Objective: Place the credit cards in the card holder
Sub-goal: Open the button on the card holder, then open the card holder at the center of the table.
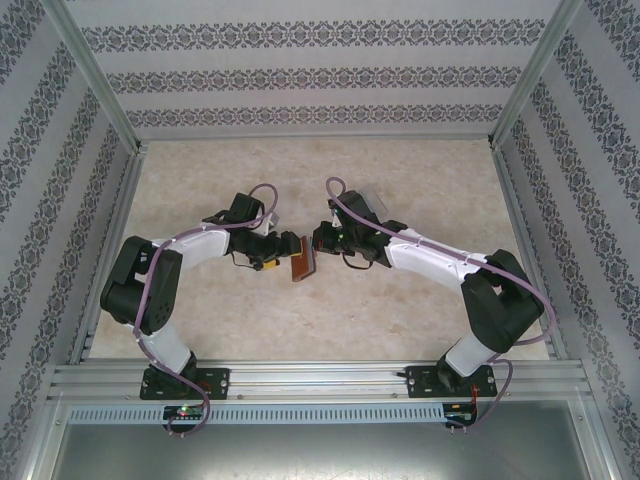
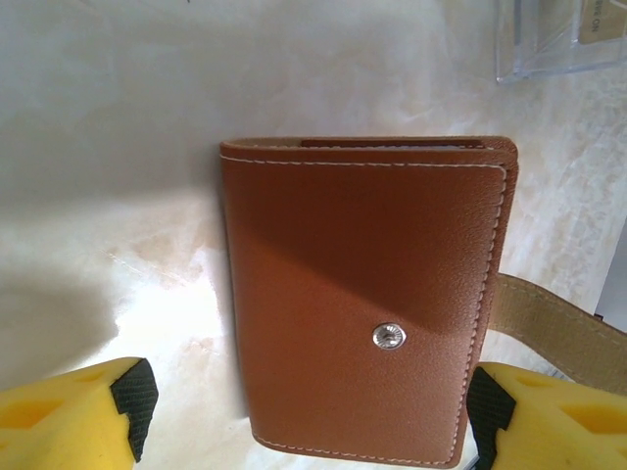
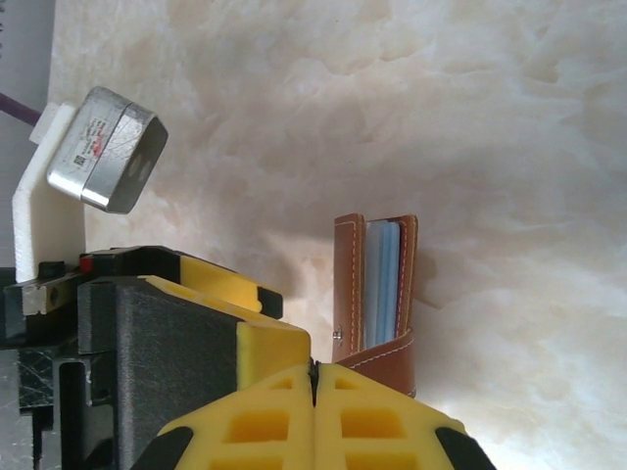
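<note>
Credit cards (image 3: 384,279) don't look stowed yet — pale sleeve edges show inside the folded card holder (image 2: 362,294), which sits between the wide-spread fingers (image 2: 129,397) of the left gripper (image 2: 312,399); right gripper (image 3: 313,377) is pinched shut on the holder's strap — the cards still have to go in

Robot lab test cell, aluminium frame (image 1: 320,380), patterned wall panels (image 1: 320,70), marble-look tabletop (image 1: 320,325), left arm (image 1: 150,290), right arm (image 1: 495,295)

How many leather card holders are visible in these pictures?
1. The brown card holder is at the middle of the table, between the left gripper and the right gripper, slightly open with its blue-grey inside showing. Others may be hidden from these views.
</note>
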Tool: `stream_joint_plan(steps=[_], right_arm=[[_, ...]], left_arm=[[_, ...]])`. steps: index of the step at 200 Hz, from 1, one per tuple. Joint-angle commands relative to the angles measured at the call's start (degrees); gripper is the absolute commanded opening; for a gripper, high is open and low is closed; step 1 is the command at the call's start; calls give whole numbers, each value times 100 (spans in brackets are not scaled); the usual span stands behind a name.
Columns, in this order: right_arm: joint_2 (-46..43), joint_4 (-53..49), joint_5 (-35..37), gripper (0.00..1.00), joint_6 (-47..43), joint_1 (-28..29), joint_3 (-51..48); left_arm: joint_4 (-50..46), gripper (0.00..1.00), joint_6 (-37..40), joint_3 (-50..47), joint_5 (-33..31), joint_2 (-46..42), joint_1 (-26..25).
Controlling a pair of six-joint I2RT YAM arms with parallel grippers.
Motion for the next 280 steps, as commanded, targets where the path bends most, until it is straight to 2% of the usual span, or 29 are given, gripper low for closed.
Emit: stream_joint_plan(steps=[1,23,50,75,89,121,163,195,255,280], right_arm=[[-148,248,-318,0,157,-55,34],[-272,215,-262,0,153,-58,32],[-315,81,-226,0,109,-78,127],[-172,132,-266,0,206,-123,127],[-65,162,-348,0,216,-132,147],[37,131,-347,0,214,-168,99],[-33,147,-382,0,172,-163,48],[-25,116,-423,0,164,-128,223],[-38,64,-489,0,169,-49,408],[-69,-12,-313,0,83,-26,387]], left_arm=[[41,84,92,-43,38,-247,81],[68,84,93,-77,150,-261,164],[549,85,-73,-302,443,-385,227],[451,84,-69,-163,442,-286,249],[423,81,-18,-174,287,-232,257],[135,68,194,-118,-14,10,255],[298,77,133,-241,-68,-219,269],[1124,86,-289,-560,134,-664,394],[1114,86,-242,-510,347,-569,447],[1083,85,-200,-481,290,-452,442]])
